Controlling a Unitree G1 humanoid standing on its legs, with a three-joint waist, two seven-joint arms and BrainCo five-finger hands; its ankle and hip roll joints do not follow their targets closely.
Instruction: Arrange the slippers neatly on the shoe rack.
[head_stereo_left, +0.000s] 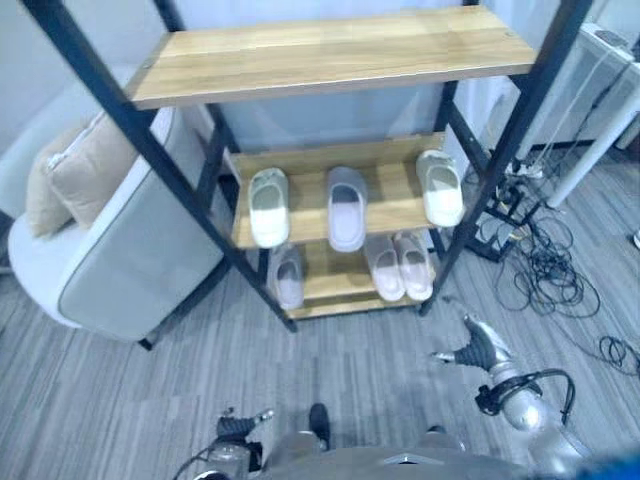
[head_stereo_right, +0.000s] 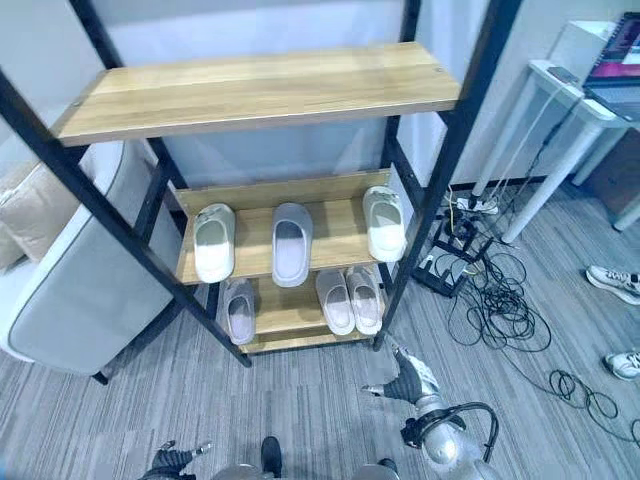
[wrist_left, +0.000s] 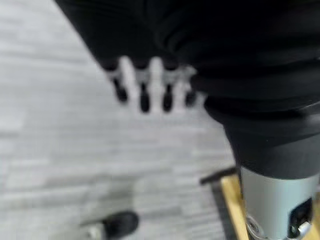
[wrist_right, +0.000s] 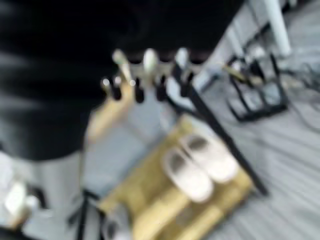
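- Shoe rack (head_stereo_left: 330, 60): black frame, wooden shelves, standing on grey floor (head_stereo_left: 150, 400); top shelf bare.
- Grey armchair (head_stereo_left: 130, 250) w/ beige cushion (head_stereo_left: 75, 165) just beside rack on left.
- White table legs (head_stereo_right: 540, 150) + cable tangle (head_stereo_right: 500, 300) on floor to right of rack; white sneakers (head_stereo_right: 615, 282) further right.
- Mid shelf (head_stereo_left: 390, 200): three slippers, toes toward wall — pale green slipper (head_stereo_left: 268, 205) at left, grey slipper (head_stereo_left: 347, 207) in middle w/ heel over front edge, another pale green one (head_stereo_left: 440, 187) at right, angled, apart from other two.
- Bottom shelf (head_stereo_left: 330, 285): single grey slipper (head_stereo_left: 288, 276) at left, whitish pair (head_stereo_left: 399, 265) side by side & touching at right.
- Right robot hand (head_stereo_left: 478, 345) low in front of rack's right front leg, fingers straight & spread, holding nothing; clear of all slippers.
- Left robot hand (head_stereo_left: 238, 425) at lower left over floor, well apart from rack; wrist view shows fingers (wrist_left: 145, 92) extended, nothing in grip.
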